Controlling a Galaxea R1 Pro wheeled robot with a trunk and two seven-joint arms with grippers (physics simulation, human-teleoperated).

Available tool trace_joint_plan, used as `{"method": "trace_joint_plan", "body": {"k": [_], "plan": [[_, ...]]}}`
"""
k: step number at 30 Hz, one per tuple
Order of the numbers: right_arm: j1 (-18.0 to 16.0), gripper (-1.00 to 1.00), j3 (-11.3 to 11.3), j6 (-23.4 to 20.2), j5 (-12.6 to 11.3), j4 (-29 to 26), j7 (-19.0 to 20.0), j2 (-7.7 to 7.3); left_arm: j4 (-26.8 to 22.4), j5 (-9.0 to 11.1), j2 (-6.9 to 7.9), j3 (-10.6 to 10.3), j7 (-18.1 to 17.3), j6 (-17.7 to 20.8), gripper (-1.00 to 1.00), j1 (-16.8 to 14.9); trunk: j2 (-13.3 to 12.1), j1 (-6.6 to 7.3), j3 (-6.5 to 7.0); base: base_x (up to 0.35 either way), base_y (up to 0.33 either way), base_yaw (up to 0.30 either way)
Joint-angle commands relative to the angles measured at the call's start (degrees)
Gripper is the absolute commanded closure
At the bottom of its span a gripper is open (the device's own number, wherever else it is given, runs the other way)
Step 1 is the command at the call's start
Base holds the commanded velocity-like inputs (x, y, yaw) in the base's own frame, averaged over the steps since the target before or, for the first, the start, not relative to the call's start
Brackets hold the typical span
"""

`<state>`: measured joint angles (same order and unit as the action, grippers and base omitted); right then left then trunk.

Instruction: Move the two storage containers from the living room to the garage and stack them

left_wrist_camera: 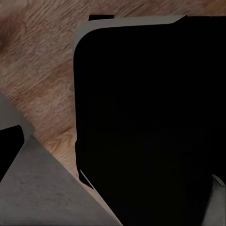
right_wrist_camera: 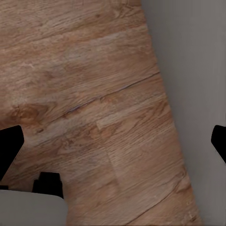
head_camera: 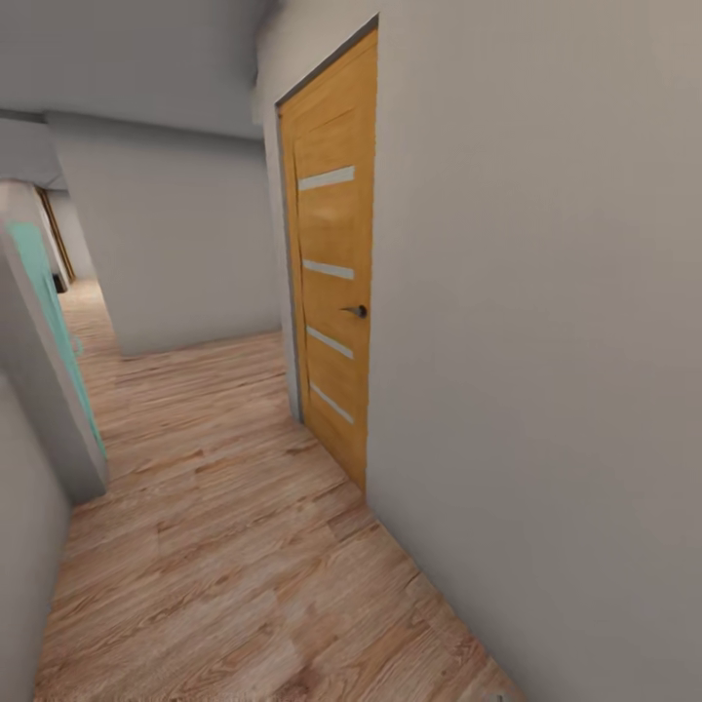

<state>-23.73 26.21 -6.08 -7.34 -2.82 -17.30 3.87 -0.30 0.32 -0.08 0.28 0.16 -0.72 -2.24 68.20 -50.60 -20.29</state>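
Observation:
The two storage containers are out of view, and so is the garage. I am in a hallway with light wood plank flooring [head_camera: 224,546]. My right gripper [right_wrist_camera: 113,146] is open, its two dark fingertips [right_wrist_camera: 9,150] far apart over bare planks, nothing between them. My left gripper [left_wrist_camera: 113,150] points down at my own black body [left_wrist_camera: 150,117]. One of its dark fingertips [left_wrist_camera: 9,150] sits at the picture's edge, as wide as on the right gripper, and nothing is held.
An orange wooden door [head_camera: 331,292] with a dark handle [head_camera: 358,311] stands shut in the grey wall [head_camera: 546,390] close on my right. A wall corner [head_camera: 39,409] with a teal panel [head_camera: 44,292] juts in at left. The corridor runs ahead toward a far wall [head_camera: 175,244].

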Motion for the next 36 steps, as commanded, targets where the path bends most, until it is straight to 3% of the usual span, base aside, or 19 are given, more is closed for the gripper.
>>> {"method": "trace_joint_plan", "body": {"k": [1,13,20,36], "plan": [[0.0,-1.0,0.5,-0.3,-0.6,-0.1,-0.3,0.09,0.0,0.0,-0.01,0.0,0.0,-0.1,-1.0,0.0,0.0,0.0,-0.09,0.001,0.0,0.289],[0.0,-1.0,0.3,-0.6,-0.6,-0.7,-0.1,0.43,0.0,0.0,-0.01,0.1,0.0,-0.1,-1.0,-0.1,0.0,0.0,-0.5,0.058,0.0,0.287],[0.0,-1.0,0.3,-0.4,-0.6,-0.7,-0.1,0.43,0.0,0.0,-0.01,0.1,0.0,-0.1,-1.0,0.0,0.0,0.0,-0.76,0.301,0.0,0.241],[0.0,-1.0,0.3,-0.4,-0.7,-0.6,-0.1,0.43,0.0,0.0,-0.01,0.1,0.0,-0.1,-1.0,-0.1,0.0,0.0,-1.05,0.329,0.0,0.094]]}}
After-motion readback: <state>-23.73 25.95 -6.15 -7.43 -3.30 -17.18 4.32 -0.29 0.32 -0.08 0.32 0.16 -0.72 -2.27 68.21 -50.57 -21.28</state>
